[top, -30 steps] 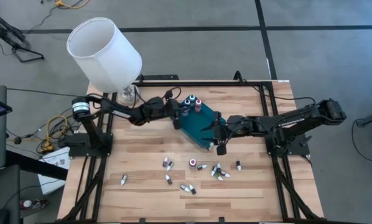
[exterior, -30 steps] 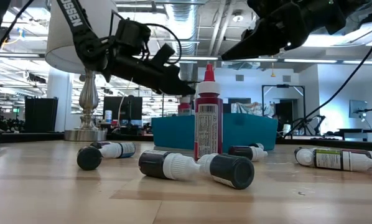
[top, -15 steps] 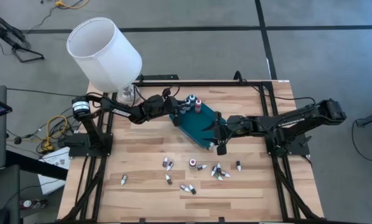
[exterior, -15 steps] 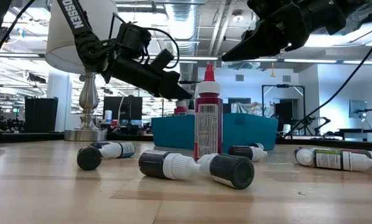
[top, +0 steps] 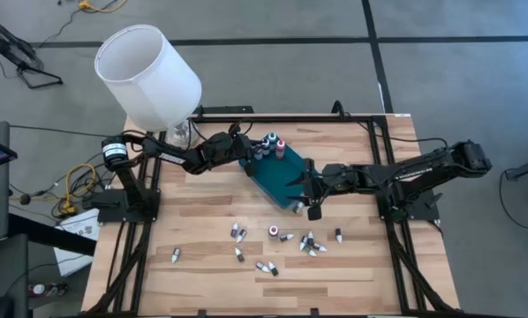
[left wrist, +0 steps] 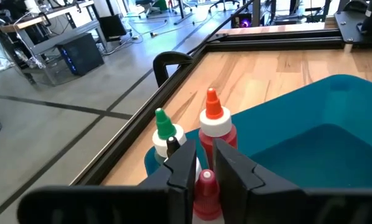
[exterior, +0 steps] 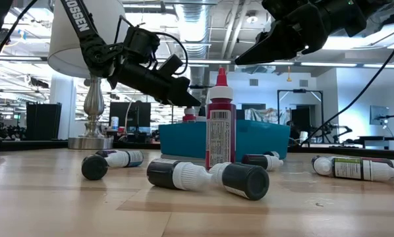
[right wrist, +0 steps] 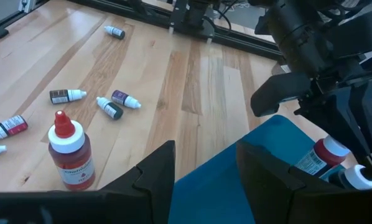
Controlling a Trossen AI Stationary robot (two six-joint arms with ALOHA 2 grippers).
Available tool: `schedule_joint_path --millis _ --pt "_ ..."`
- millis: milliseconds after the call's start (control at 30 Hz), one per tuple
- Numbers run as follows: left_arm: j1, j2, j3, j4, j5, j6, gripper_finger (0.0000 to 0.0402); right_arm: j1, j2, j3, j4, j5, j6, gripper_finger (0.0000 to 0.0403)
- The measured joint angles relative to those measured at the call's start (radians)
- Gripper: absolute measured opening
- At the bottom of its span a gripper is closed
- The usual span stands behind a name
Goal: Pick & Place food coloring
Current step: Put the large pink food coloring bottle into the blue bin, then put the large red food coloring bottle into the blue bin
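Observation:
A flat teal tray [top: 280, 179] lies at the table's middle. Four food coloring bottles [top: 271, 144] stand in its far left corner. Several more bottles [top: 286, 240] lie scattered on the wood nearer the front, and one red bottle [exterior: 220, 125] stands upright among them. My left gripper [top: 245, 152] reaches in from the left over that tray corner, shut on a red-capped bottle [left wrist: 206, 186] beside a green-capped one [left wrist: 164, 127] and an orange-capped one [left wrist: 214, 121]. My right gripper [top: 310, 193] hovers open above the tray's near right part. My left gripper has the red bottle's cap [left wrist: 206, 179] pinched between its two fingers, which slant down from the table's left. The bottle stands upright in the tray's far left corner [exterior: 189, 118]. The fingers hide its body.
A lamp with a big white shade [top: 149, 75] stands at the table's far left corner, right behind my left arm. Black frame rails [top: 282, 117] run along the table's edges. Bare wood lies left of the tray and along the near edge.
My left gripper has moved a little toward the table's far edge and tipped its fingers further down. The tray and the bottles in its corner have shifted slightly the same way.

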Motion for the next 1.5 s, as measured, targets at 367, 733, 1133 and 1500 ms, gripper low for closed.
schedule_joint_path --millis 367,733,1133,1500 --pt "0.0 0.0 0.0 0.0 -0.019 -0.002 0.0102 0.0 0.0 0.0 0.0 0.0 0.001 0.0159" --pt "-0.023 -0.038 0.0 -0.002 -0.005 0.017 0.0114 0.022 0.0 0.0 0.0 0.0 0.001 0.0159" --pt "-0.148 -0.384 0.001 -0.404 0.059 0.087 0.0114 0.109 0.022 0.0 0.013 -0.101 0.041 0.0159" --pt "-0.423 -0.612 -0.145 -0.531 0.129 0.042 0.0114 0.146 0.211 0.0 0.174 -0.169 0.093 0.0159"
